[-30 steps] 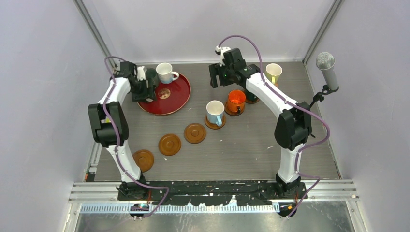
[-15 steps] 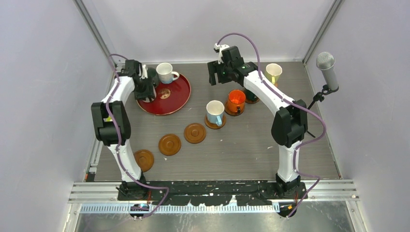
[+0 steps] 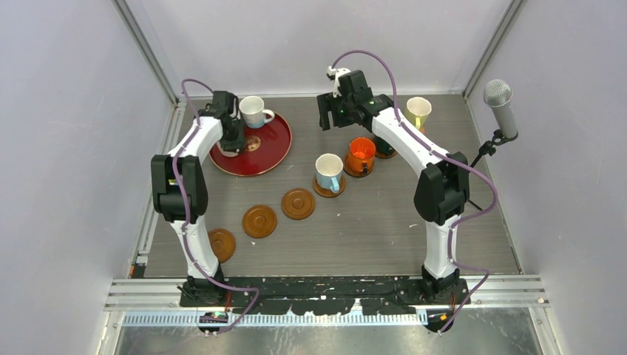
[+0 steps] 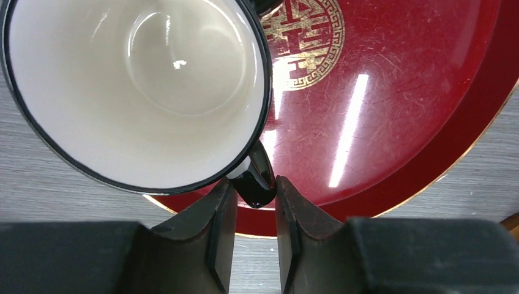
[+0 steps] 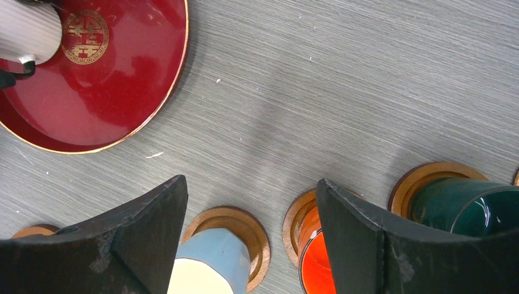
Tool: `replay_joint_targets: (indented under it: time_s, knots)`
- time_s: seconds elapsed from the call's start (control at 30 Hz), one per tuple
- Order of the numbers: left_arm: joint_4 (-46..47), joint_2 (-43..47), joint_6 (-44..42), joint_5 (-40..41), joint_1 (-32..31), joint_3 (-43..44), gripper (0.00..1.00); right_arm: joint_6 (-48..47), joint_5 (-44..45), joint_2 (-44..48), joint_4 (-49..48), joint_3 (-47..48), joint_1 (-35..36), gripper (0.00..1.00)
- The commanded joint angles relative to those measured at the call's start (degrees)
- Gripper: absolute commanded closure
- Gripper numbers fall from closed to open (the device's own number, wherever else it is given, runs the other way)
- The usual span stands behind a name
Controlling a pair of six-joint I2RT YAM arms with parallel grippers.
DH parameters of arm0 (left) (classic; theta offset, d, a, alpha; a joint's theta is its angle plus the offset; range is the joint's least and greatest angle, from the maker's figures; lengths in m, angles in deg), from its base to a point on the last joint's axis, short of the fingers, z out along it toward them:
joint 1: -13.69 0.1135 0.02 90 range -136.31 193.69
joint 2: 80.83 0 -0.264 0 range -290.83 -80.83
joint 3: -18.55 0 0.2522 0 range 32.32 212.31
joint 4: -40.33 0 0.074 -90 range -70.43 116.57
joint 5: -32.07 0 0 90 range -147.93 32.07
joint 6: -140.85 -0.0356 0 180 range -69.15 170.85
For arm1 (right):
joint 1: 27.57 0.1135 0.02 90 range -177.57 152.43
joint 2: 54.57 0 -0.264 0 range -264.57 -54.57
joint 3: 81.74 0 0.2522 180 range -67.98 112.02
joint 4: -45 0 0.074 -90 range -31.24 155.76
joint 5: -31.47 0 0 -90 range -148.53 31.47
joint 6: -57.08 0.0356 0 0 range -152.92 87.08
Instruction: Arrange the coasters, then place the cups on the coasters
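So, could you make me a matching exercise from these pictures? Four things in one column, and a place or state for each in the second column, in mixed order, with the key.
Column one:
1. left gripper
2. right gripper
3. light blue mug
4. white mug

Column two:
A. stands on a coaster
B. open, holds nothing
C. stands on the red tray, untouched
D. closed on the handle of a black-rimmed mug

Pairs: 1-D, 2-B, 3-A, 4-C
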Motion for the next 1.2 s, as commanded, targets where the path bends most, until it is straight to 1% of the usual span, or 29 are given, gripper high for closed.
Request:
replay_joint_targets:
  time_s: [0.0, 0.17, 0.23, 0.3, 0.4, 0.57, 0.73, 0.8, 0.83, 0.9, 0.93, 0.97, 1.03, 1.1, 1.17]
  knots:
    - [1.7, 2.7, 3.9, 0.1, -2.4, -0.4, 0.75, -0.2, 0.5, 0.5, -0.5, 2.4, -0.1, 0.19]
    - [0.0, 2.7, 8.1, -0.6, -4.3, 0.3, 0.83, -0.4, 0.3, 0.5, -0.5, 2.3, -0.1, 0.19]
    - [-1.5, 2.4, 9.7, -1.2, -4.8, 1.1, 0.85, -0.5, 0.1, 0.5, -0.6, 2.3, -0.1, 0.19]
    - [-2.5, 2.3, 11.4, -1.4, -5.4, 1.3, 0.85, -0.5, 0.0, 0.4, -0.6, 2.3, -0.1, 0.19]
    - [-2.9, 2.5, 14.0, -4.2, -5.9, 0.7, 0.86, -0.6, -0.6, 0.3, -0.5, 2.3, -0.1, 0.19]
    - [-2.3, 3.9, 15.8, -5.7, -8.6, -0.5, 0.86, -1.5, -2.4, 0.2, -0.4, 2.4, -0.1, 0.19]
    - [-2.2, 5.2, 17.7, -6.4, -9.7, -1.3, 0.84, -2.2, -4.0, -0.2, -0.1, 3.1, -0.1, 0.19]
    - [-2.1, 5.6, 17.9, -6.3, -9.8, -1.6, 0.78, -2.8, -5.0, -0.5, 0.6, 3.6, -0.1, 0.19]
    - [-2.1, 5.6, 17.8, -6.5, -9.9, -1.7, 0.73, -3.0, -5.4, -0.7, 1.2, 4.0, -0.1, 0.19]
    - [-1.5, 5.9, 17.0, -7.9, -9.8, -2.1, 0.59, -3.6, -6.6, -1.1, 2.1, 4.7, -0.1, 0.19]
    - [-1.4, 6.2, 16.1, -8.8, -9.9, -2.0, 0.53, -3.8, -7.2, -1.1, 2.5, 4.9, -0.1, 0.19]
    - [-1.4, 6.6, 15.0, -10.2, -9.8, -1.8, 0.49, -3.7, -7.6, -1.1, 2.5, 5.0, -0.1, 0.19]
    - [-1.6, 8.0, 12.5, -12.5, -9.8, -1.4, 0.37, -2.9, -8.2, -1.1, 2.6, 5.4, -0.1, 0.19]
    - [-2.5, 10.2, 9.9, -13.8, -9.7, -0.8, 0.30, -1.6, -8.7, -1.4, 3.1, 5.9, 0.0, 0.19]
    - [-4.1, 13.6, 6.1, -14.0, -8.9, -0.5, 0.21, -1.2, -9.3, -1.7, 3.8, 6.8, 0.8, 0.19]
